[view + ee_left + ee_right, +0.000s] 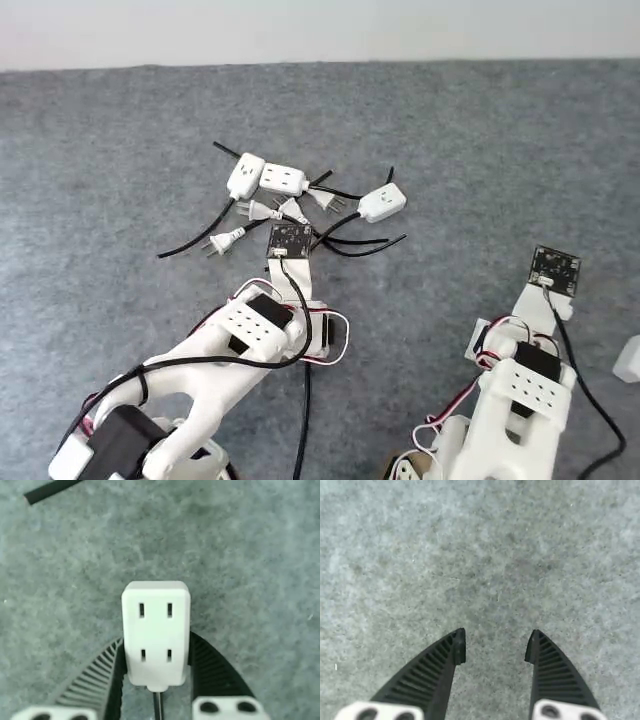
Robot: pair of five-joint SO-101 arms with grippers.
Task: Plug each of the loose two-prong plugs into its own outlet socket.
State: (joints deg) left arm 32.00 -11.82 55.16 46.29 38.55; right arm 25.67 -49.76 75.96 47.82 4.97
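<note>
Clamping a white outlet [156, 625] by its two long sides, the left gripper [156, 642] has its ribbed black fingers [207, 672] pressed against the block, with the grey tabletop [260, 555] beneath. The outlet faces up with two pairs of slots showing, and a thin dark cord [157, 702] leaves its end between the fingers. A black cord end [50, 491] lies farther off on the tabletop.

In the high view the left arm [235, 345] stretches toward a cluster near the tabletop's middle. There a first outlet block [246, 175] lies touching a second outlet block [283, 180], and a third outlet block [382, 203] sits apart, toward the right arm's side. Loose among tangled black cords are a near plug [228, 240], a middle plug [256, 210] just beside the touching pair, and a far plug [322, 198] between that pair and the third block.

The right gripper [497, 640] hangs open over bare tabletop, holding nothing, and the right arm [525, 385] stands well apart from the cluster.
</note>
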